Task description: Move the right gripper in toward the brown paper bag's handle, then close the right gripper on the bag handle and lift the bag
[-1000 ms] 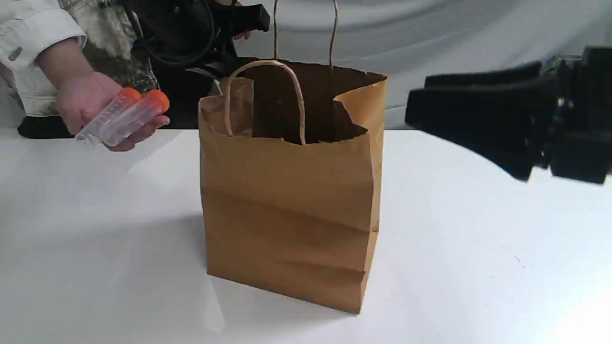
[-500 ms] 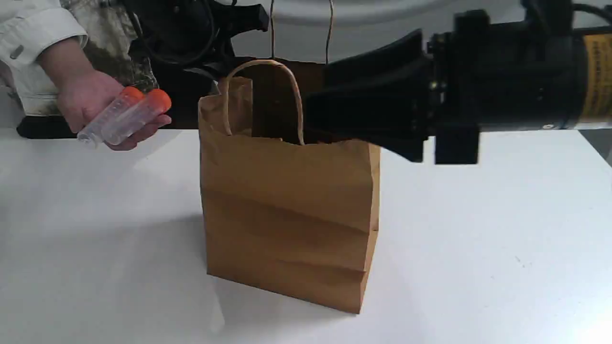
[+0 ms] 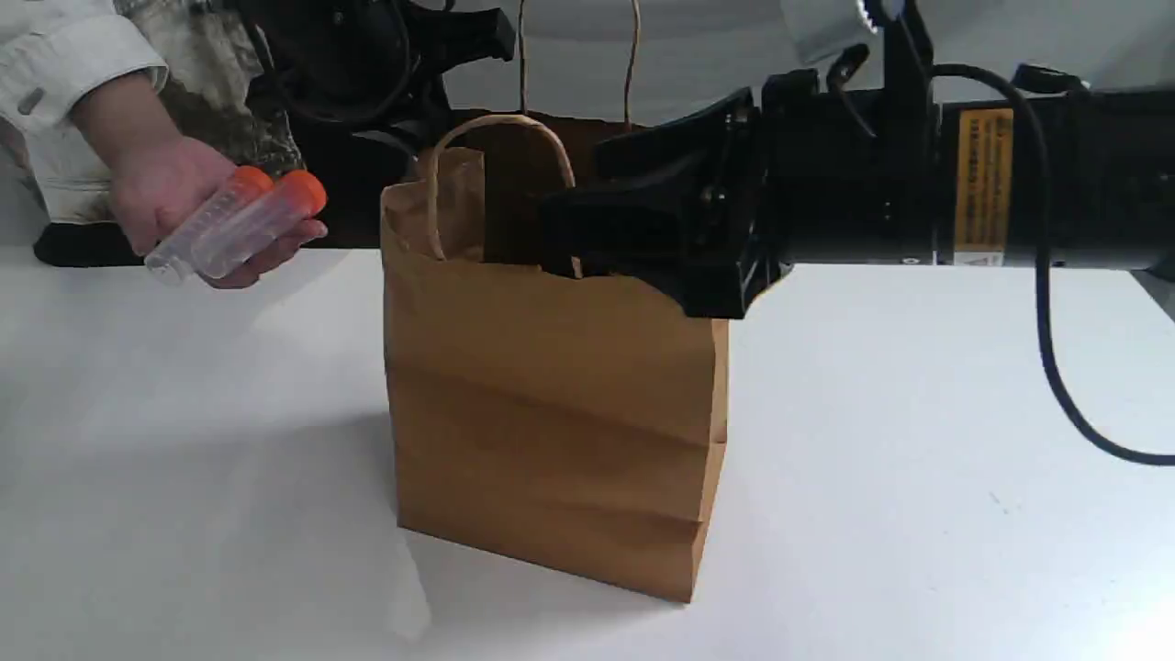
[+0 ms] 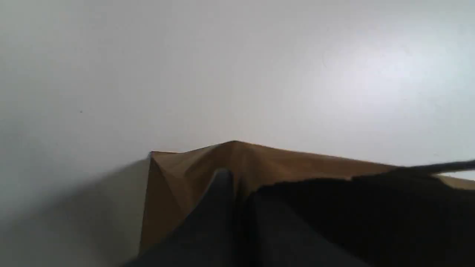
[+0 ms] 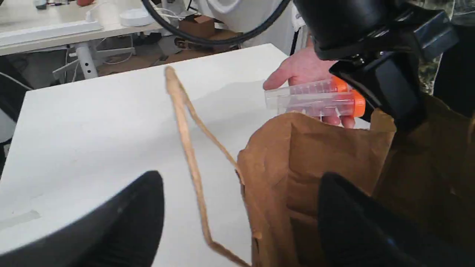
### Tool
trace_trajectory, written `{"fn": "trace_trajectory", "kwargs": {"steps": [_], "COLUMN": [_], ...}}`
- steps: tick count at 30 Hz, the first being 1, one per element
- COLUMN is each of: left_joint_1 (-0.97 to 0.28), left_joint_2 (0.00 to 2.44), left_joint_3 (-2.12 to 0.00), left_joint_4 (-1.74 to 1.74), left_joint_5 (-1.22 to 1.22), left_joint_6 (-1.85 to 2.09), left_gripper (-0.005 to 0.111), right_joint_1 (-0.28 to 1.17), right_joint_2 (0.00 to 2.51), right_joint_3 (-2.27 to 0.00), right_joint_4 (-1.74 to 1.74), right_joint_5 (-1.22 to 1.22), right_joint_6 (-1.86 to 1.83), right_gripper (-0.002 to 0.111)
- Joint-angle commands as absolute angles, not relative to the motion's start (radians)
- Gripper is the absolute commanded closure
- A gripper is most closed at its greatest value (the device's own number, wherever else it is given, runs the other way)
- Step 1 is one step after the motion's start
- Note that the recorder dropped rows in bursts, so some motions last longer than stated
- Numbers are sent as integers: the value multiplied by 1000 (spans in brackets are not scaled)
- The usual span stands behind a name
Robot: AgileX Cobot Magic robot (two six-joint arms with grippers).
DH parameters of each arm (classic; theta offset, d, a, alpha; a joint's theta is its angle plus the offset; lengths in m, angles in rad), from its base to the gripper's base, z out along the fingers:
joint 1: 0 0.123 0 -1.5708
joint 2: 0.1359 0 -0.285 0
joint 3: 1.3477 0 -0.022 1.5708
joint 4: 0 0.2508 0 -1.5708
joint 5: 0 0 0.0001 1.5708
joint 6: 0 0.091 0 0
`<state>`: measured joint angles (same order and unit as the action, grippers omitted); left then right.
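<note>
Exterior view: a paper bag [image 3: 551, 404] stands upright mid-tabletop [image 3: 918, 459], the right pincer [image 3: 562, 229] at its mouth; a hand [image 3: 161, 197] holds two orange-capped tubes [image 3: 234, 225] beside it. Left wrist view: the left pincer [image 4: 239, 185] is pinched on the bag's rim. Right wrist view: the right pincer gapes wide, astride the bag's wall.

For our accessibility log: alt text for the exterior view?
The right gripper, open, reaches over the rim of an upright brown paper bag on a white table. On the view's left, a person's hand holds two orange-capped clear tubes.
</note>
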<state>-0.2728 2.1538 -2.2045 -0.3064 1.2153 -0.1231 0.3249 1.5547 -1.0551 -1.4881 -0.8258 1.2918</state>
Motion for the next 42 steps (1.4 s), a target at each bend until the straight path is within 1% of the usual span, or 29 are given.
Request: {"fn": "trace_trajectory", "kwargs": {"steps": [1,4,7,10,14,16,17,19,22,27,30,36,42], "left_joint_1": [-279,-279,-279,-279,-279,-279,-279,-279,-279,-279,-279,-279,-279], "left_joint_2": [2151,2151,2151,2151,2151,2151,2151,2151,2151,2151,2151,2151,2151], "left_joint_3": [-2203,-2203,-2203,-2203,-2203,-2203,-2203,-2203,-2203,-2203,-2203,-2203,-2203], "left_joint_4": [-302,-302,-304,-304,-304,-304,-304,-304,-304,-275,-216,-185,-183], "left_joint_5": [1221,1221,1221,1221,1221,1221,1221,1221,1221,1221,1221,1221,1221], "left_joint_6": [-129,-129,-129,-129,-131,-131,-131,-131,-133,-135,-162,-195,-222], "left_gripper": [107,107,107,107,107,107,107,107,107,107,107,107,107], "right_joint_1": [330,330,344,374,413,419,419,419,419,419,419,419,419], "right_joint_2": [1578,1602,1623,1632,1633,1633,1633,1633,1633,1630,1602,1458,1351], "right_joint_3": [-1075,-1118,-1169,-1199,-1201,-1201,-1201,-1201,-1201,-1201,-1201,-1201,-1201], "right_joint_4": [-1463,-1463,-1469,-1513,-1596,-1625,-1637,-1659,-1732,-1744,-1744,-1744,-1744], "right_joint_5": [-841,-876,-895,-853,-774,-772,-776,-783,-822,-1036,-1102,-1130,-1185], "right_joint_6": [1275,1292,1343,1371,1401,1419,1422,1425,1454,1480,1473,1482,1610], "right_gripper": [48,49,52,59,79,90,97,108,108,108,108,108,108]}}
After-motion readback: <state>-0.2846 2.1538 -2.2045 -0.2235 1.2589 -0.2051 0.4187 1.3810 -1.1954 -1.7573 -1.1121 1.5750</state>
